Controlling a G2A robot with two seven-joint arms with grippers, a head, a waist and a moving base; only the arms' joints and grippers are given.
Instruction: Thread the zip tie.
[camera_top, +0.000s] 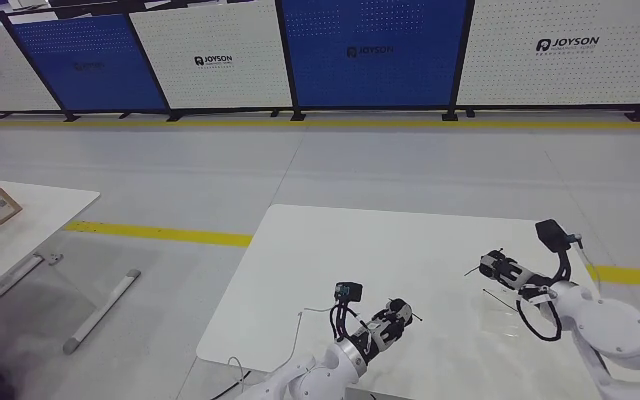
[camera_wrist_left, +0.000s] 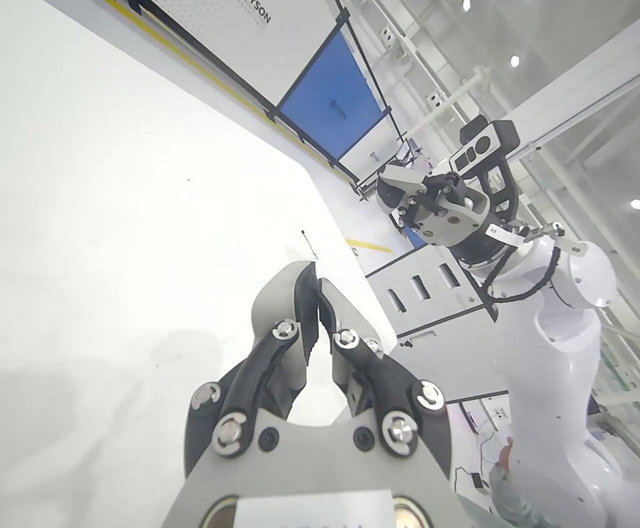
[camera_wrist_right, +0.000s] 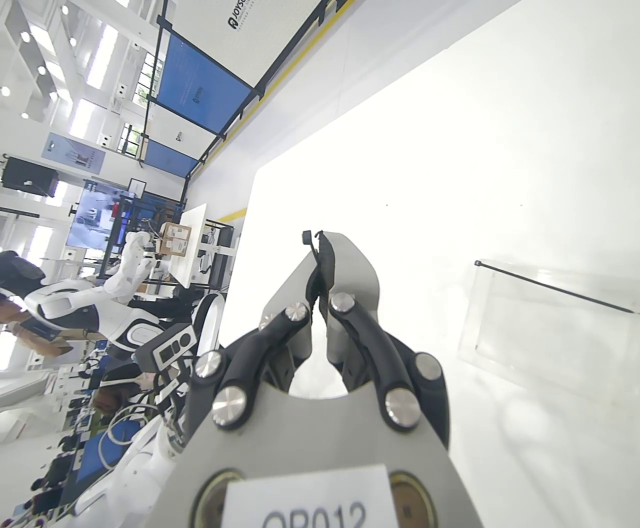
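My left gripper (camera_wrist_left: 316, 272) is shut on a thin black zip tie (camera_wrist_left: 308, 245), whose short end sticks out past the fingertips. In the top view this gripper (camera_top: 403, 312) sits near the white table's (camera_top: 330, 260) front edge. My right gripper (camera_wrist_right: 320, 239) is shut on another black zip tie (camera_wrist_right: 306, 238), with its small square head poking out at the tips. It hangs over the table's right side (camera_top: 487, 264), well apart from the left one. A third zip tie (camera_wrist_right: 550, 287) lies loose on a clear plastic block (camera_wrist_right: 525, 330), beside the right gripper.
The table's left part and far part are bare. Its front edge runs close under the left arm. A second white table (camera_top: 40, 215) stands off to the left across the floor.
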